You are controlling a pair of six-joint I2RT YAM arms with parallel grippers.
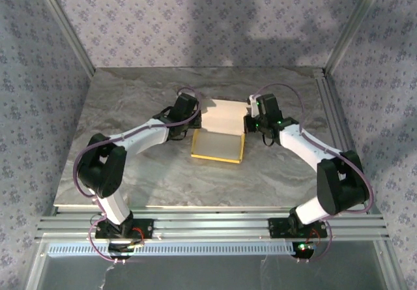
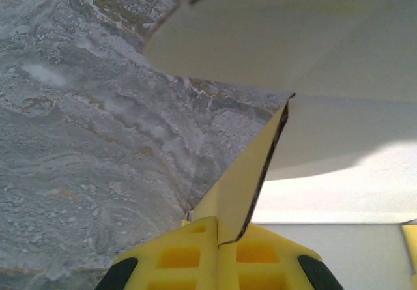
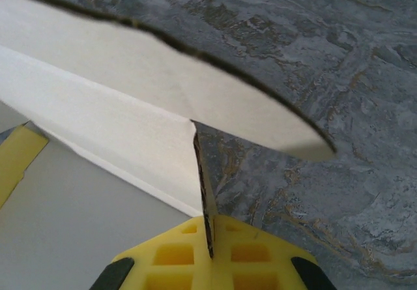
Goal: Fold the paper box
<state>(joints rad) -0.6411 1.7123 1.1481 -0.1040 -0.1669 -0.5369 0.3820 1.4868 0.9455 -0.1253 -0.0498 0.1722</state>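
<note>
Left gripper (image 1: pixel 195 122) and right gripper (image 1: pixel 251 123) each clamped on a side flap of the paper box (image 1: pixel 218 133), mid-table.

From above, the box lay part-folded between the arms on the marbled table (image 1: pixel 130 166): a yellow-edged tray nearest the bases, a cream panel behind it, one gripper at each side edge. The wrist cameras gave the grips themselves. On the left, yellow fingers were closed together on the left flap (image 2: pixel 244 173), thin card, yellow on one face, standing upright under a curved cream tab (image 2: pixel 293 36). On the right, the fingers pinched the right flap (image 3: pixel 203 186) edge-on, below a rounded cream tab (image 3: pixel 195 88). Bare table lay open all round the box, with the table's edges and the patterned walls (image 1: pixel 195 23) well apart from it.
</note>
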